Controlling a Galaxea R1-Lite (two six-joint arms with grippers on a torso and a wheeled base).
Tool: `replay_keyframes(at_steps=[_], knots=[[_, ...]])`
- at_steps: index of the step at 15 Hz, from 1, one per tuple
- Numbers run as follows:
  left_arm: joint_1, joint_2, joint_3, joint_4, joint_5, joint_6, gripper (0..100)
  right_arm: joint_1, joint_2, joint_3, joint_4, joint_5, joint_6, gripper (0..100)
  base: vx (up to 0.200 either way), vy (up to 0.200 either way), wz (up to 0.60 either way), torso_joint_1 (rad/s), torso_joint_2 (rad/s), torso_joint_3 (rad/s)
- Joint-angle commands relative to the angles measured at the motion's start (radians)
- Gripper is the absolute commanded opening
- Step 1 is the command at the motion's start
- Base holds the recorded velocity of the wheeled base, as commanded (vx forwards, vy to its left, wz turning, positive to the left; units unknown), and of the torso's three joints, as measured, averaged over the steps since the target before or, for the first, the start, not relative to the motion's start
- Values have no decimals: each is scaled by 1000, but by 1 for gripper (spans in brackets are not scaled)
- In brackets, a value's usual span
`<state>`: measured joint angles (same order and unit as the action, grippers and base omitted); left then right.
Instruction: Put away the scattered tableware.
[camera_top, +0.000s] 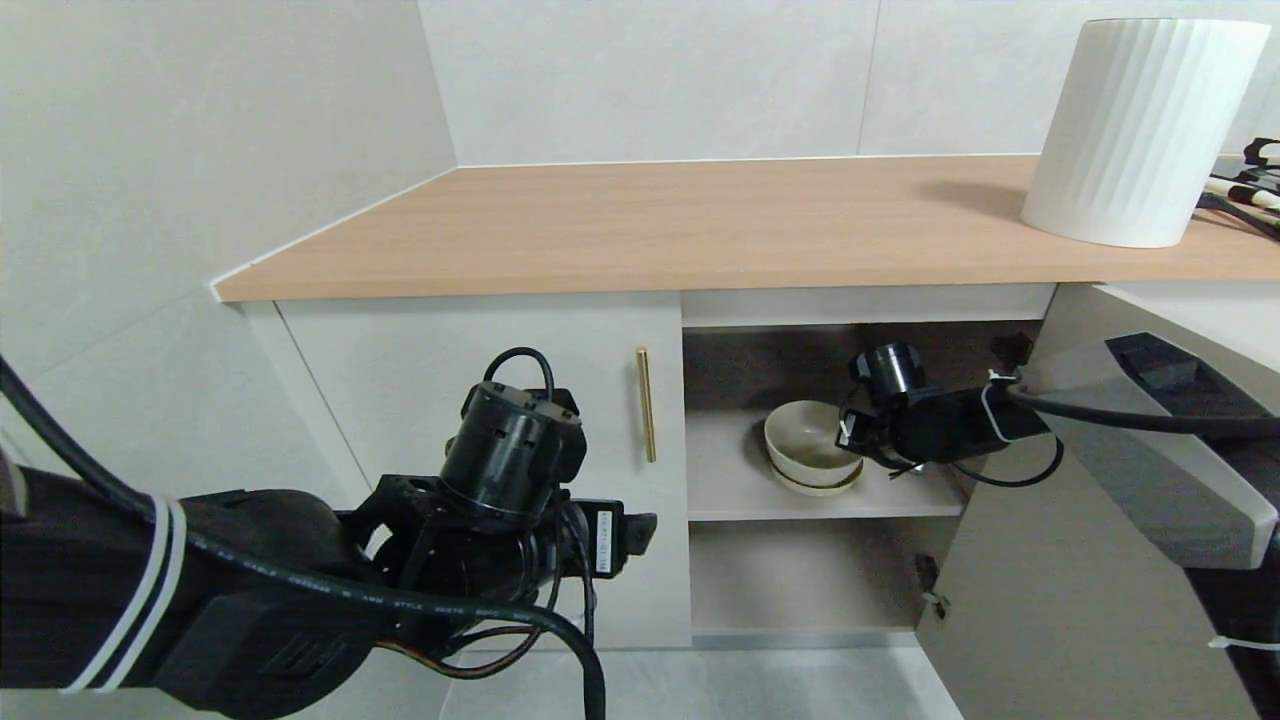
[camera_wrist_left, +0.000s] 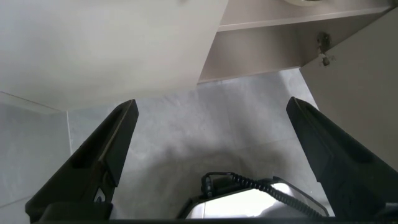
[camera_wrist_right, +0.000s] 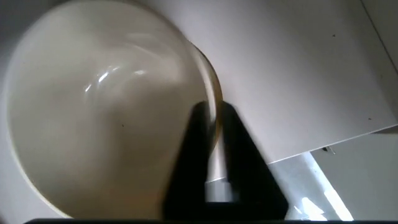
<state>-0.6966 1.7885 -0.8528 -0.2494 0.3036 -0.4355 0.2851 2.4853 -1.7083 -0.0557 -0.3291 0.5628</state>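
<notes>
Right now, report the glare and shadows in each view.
Head view: the white container throws a soft shadow on the countertop. Right wrist view: a glare streak on the bowl, the right gripper on its rim a black silhouette. Left wrist view: left gripper dark against pale floor.

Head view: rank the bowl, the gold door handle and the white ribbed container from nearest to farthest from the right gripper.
1. bowl: on the cabinet shelf, its rim at the right gripper.
2. gold door handle: on the closed door, to the left.
3. white ribbed container: up on the countertop, far right.
</notes>
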Motion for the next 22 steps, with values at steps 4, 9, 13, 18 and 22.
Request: replay_keyframes(at_steps=[4,9,13,18,22], knots=[[0,-1,-2,-1,6,0,100,2,-5,1,4,4,2,100,0,0,0,0,0,0],[0,-4,3,9,15,4,100,19,-263,228,45,102,-47,100,0,0,0,0,0,0],[0,-92,75,15,19,89,100,29,-545,444,145,137,-175,100,0,0,0,0,0,0],[9,-339,103,196,19,78,100,178,-885,843,146,159,-187,100,0,0,0,0,0,0],[37,-446,150,260,11,54,100,302,-1030,918,289,157,-162,100,0,0,0,0,0,0]])
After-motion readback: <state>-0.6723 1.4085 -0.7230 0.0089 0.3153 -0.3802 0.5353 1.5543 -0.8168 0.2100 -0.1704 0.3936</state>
